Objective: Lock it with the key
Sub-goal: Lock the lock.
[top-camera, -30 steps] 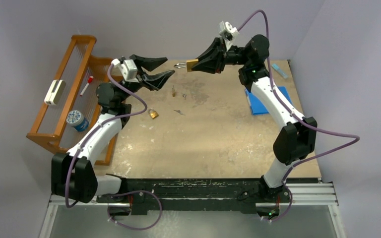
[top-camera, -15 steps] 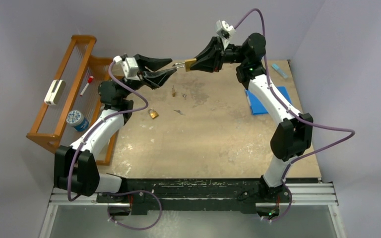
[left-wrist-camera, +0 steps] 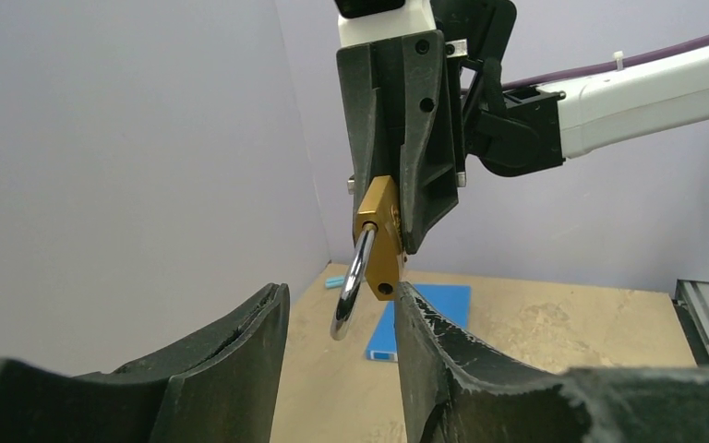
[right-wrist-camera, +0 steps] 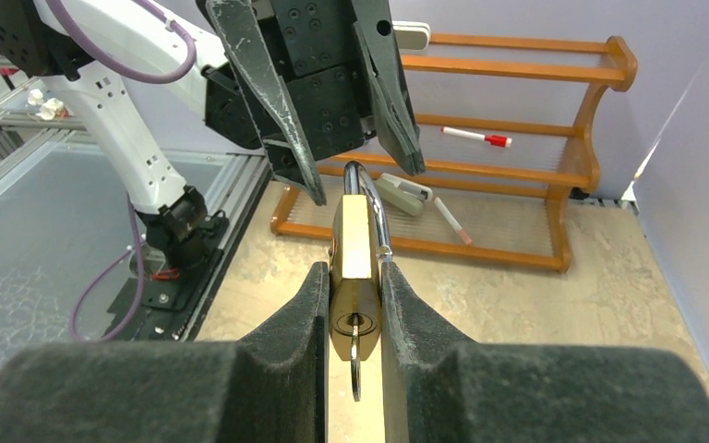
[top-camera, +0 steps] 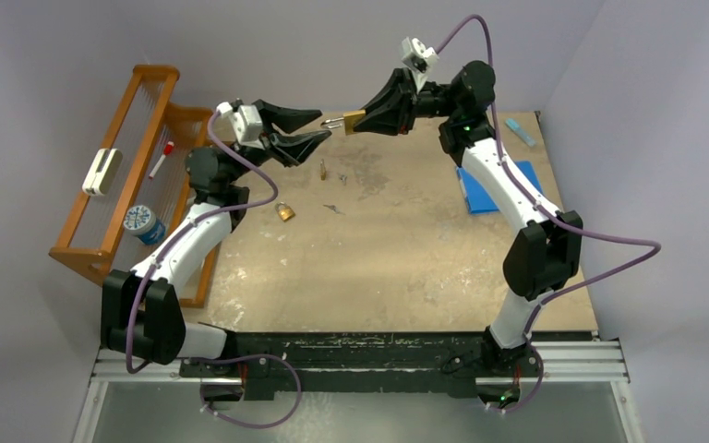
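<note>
My right gripper [top-camera: 366,118] is shut on a brass padlock [top-camera: 354,120] and holds it high above the table's far side. In the right wrist view the padlock [right-wrist-camera: 354,249] sits between my pads, with a key [right-wrist-camera: 355,365] in its keyhole. The silver shackle [left-wrist-camera: 351,291] is swung open, one leg free of the body [left-wrist-camera: 380,235]. My left gripper [top-camera: 321,126] is open, and its fingertips flank the shackle's end. In the left wrist view the left gripper [left-wrist-camera: 342,288] has the right fingertip next to the lock's corner.
A second small padlock [top-camera: 285,212] lies on the table, with a small brass piece [top-camera: 323,170] and a loose key [top-camera: 332,208] nearby. A blue book [top-camera: 489,189] lies at the right. A wooden rack [top-camera: 129,175] with a marker and a blue tub stands at the left.
My left gripper has moved slightly right until its open jaws reach round the shackle. My right gripper shifted the padlock slightly left to meet it, then held still.
</note>
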